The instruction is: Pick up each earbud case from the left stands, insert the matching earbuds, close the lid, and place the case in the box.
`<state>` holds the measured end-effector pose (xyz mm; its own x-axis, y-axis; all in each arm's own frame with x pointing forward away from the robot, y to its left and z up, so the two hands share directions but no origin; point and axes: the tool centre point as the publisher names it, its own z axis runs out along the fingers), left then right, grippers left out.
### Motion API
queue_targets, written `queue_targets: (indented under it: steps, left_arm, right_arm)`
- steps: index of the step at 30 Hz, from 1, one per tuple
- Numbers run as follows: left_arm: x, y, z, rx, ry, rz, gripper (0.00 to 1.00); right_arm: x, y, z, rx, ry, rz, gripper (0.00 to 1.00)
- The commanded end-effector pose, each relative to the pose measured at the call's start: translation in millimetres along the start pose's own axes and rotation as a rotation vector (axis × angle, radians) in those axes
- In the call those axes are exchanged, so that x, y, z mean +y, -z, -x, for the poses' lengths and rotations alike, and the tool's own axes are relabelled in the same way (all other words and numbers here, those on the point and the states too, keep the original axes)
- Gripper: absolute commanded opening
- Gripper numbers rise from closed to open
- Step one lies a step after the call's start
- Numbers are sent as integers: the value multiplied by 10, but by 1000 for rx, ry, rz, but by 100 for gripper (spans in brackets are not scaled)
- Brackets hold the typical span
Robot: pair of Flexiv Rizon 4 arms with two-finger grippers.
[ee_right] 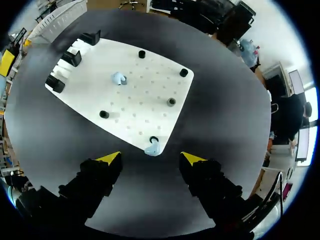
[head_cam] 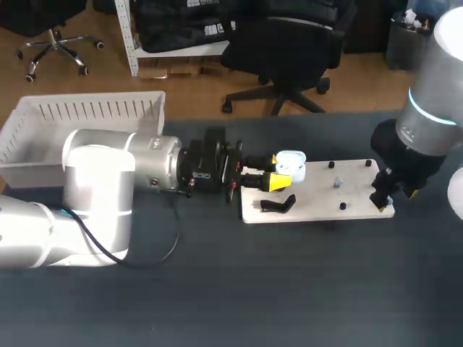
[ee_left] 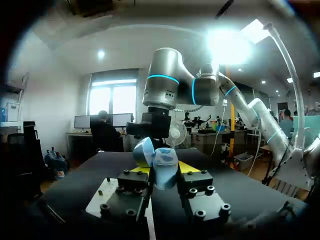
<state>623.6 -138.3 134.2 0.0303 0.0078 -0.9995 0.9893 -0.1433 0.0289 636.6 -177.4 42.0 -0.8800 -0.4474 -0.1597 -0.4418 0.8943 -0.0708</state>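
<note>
Case (ee_left: 161, 161) clamped between the left fingers (ee_left: 190, 168), one yellow tip on each side of its lower body. Lid is up and open. In the head view it hangs just over the left end of the board (head_cam: 318, 202), near a black stand (head_cam: 278, 204). It is well apart from the box (head_cam: 87, 108) at the far left of the bench (head_cam: 289, 289).

Handling, as a judgement:
- Small hard plastic shell, light, glossy and rounded, so it is likely to slip or twist in a two-point pinch.
- The hinge and open lid look like the weak parts.
- The hold belongs on the sides of the body below the seam, as now, leaving the lid and wells free.
- Squeeze firm, not crushing.

Right fingers (ee_right: 111, 158) are spread wide and grasp nothing, low over the near edge of the board. One earbud (ee_right: 152, 148) lies just ahead of them at that edge, beside a black peg (ee_right: 154, 139). A second earbud (ee_right: 118, 78) lies farther in, about mid-board.

Both earbuds look tiny, light and smooth, with an uneven shape. They would probably roll or flick away if pinched off-centre. Take one across its thickest part, closing slowly. Cannot tell which earbud suits which well.

More black stands (ee_right: 75, 57) sit at the far end of the board.
</note>
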Motion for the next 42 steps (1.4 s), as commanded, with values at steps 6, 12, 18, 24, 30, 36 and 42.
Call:
queue_targets:
  steps: [6, 12, 18, 24, 30, 36, 42]
  left_arm:
    - [9, -1, -8, -2, -1, -1, 0]
    - [9, -1, -8, -2, -1, -1, 0]
    - [9, -1, -8, -2, -1, -1, 0]
    - [9, -1, -8, -2, -1, -1, 0]
    - [9, -1, -8, -2, -1, -1, 0]
    - [9, -1, -8, -2, -1, -1, 0]
    - [9, -1, -8, -2, -1, -1, 0]
  right_arm:
    - [-9, -64, 38, -18, -8, -7, 51]
    - [1, -93, 40, -25, -10, -11, 41]
    - [3, -143, 27, -21, -10, -18, 40]
    - [6, -155, 53, -26, -7, -23, 35]
    - [-2, -167, 72, -30, -11, -34, 27]
    - [-25, -190, 71, -25, -16, -39, 26]
    - [-30, -202, 69, -22, -19, -41, 22]
